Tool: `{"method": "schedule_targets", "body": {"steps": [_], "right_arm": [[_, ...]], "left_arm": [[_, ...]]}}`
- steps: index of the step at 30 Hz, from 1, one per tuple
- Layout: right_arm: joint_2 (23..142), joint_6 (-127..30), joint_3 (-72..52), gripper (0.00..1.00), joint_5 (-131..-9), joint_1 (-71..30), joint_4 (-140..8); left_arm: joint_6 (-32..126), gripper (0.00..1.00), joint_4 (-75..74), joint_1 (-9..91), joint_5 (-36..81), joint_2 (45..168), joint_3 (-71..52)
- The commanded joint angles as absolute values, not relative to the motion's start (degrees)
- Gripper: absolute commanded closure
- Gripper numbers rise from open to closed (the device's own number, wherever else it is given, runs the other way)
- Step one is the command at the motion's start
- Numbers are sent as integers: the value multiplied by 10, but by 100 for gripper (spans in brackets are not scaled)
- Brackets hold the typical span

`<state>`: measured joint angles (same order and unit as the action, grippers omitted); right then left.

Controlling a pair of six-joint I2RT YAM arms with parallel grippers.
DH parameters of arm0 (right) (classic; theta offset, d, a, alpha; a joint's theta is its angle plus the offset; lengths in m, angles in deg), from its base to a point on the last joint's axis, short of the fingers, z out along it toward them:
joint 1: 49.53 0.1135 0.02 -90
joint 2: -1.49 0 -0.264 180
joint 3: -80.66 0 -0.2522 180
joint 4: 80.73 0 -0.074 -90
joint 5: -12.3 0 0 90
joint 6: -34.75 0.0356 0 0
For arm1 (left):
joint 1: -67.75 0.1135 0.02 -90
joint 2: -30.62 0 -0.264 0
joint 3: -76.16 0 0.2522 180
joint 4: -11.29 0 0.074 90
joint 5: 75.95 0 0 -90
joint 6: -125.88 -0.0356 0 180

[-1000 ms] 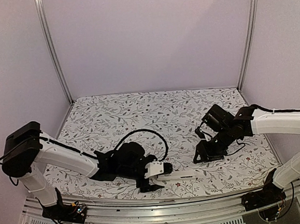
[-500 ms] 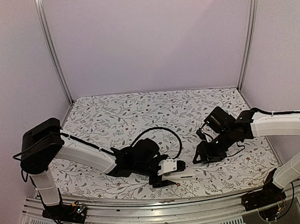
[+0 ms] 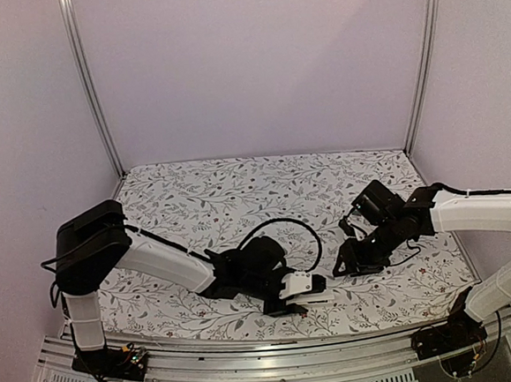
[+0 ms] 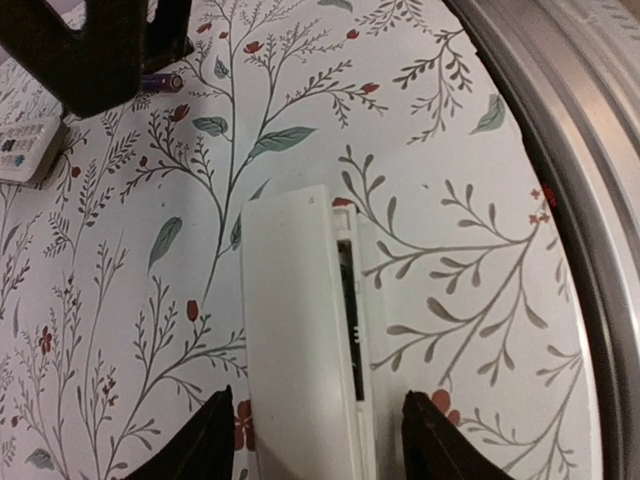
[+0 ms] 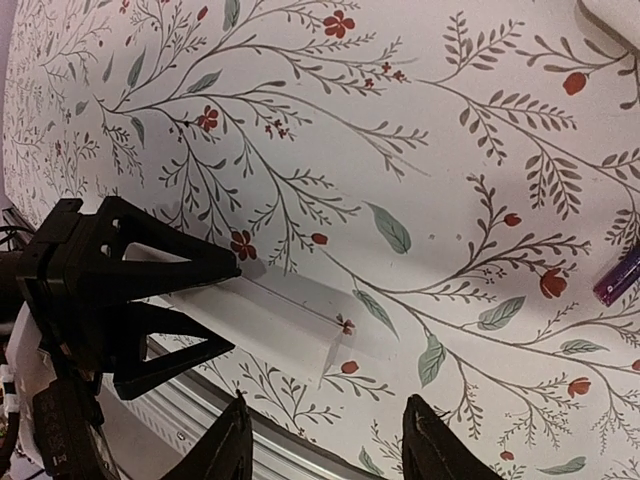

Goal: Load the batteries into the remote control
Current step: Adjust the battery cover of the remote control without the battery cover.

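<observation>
One smooth white slab remote (image 4: 300, 340), dark slot open, lies on floral cloth (image 4: 450, 150) between the left claw's (image 4: 320, 397) spread fingers. Beyond, the right claw (image 5: 328, 402) gapes empty, a purple cylindrical battery (image 5: 620, 275) nearby.

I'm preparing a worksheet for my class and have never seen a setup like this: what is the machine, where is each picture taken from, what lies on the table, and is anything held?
These are two robot arms bolted at the table's near edge, each ending in a two-finger gripper. The wide picture looks down from above and behind them; the two close-ups come from cameras on the wrists. On the flowered tablecloth lie a white remote, a second remote and a small purple cylinder, probably a battery. The left gripper straddles the white remote without clamping it yet; the right gripper is open and empty.
</observation>
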<state>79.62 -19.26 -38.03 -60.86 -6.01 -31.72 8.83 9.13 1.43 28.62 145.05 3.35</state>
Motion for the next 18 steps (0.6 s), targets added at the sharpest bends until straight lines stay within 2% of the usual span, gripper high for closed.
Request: {"method": "schedule_targets", "body": {"steps": [1, 8, 18], "right_arm": [[788, -207, -376, 49, -620, -67, -301], [793, -216, -367, 49, -625, -68, -295], [796, -218, -366, 49, -627, -70, -295]], "left_arm": [[84, 46, 75, 12, 289, 1469, 13], [88, 58, 71, 12, 286, 1463, 14], [86, 68, 67, 11, 277, 1463, 14]]}}
